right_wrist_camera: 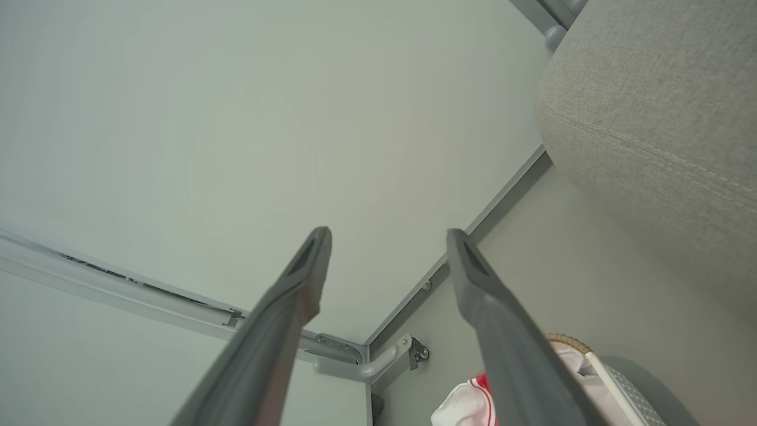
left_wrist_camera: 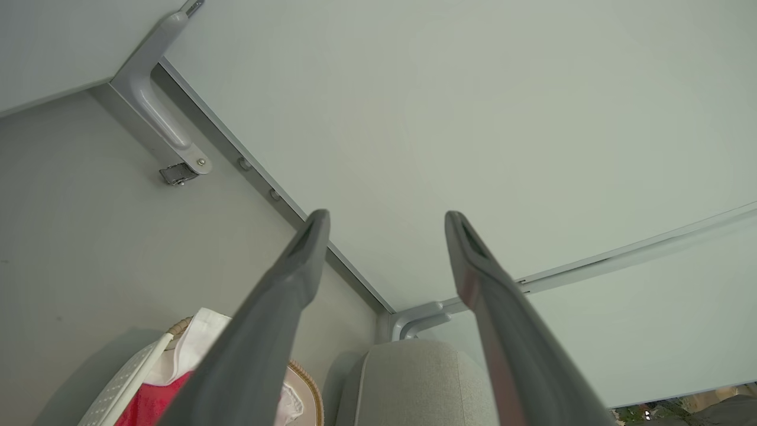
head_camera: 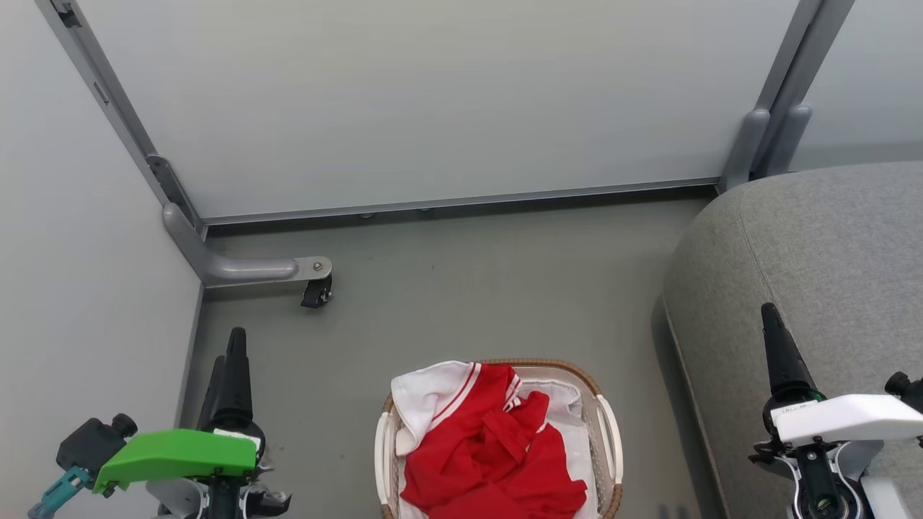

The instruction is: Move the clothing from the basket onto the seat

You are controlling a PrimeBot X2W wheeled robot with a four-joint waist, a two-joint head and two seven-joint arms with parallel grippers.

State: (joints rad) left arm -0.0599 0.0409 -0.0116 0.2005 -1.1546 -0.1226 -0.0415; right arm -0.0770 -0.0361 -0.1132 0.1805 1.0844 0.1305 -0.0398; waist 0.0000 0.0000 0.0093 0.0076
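Clothing: red fabric heaped inside the basket; a white sleeve with red-white striped trim hangs over the far left rim; nothing holds it
Basket: stands on the grey floor, low in the middle of the head view, between the two arms; a white liner shows along its right inner side
Seat: grey sofa to the right of the basket, a strip of floor between them; no garment on the part in view
Left gripper: fingers spread apart, nothing between them; well left of the basket, pointing toward the pale wall panel
Right gripper: fingers likewise spread and empty; in front of the seat's edge, right of the basket
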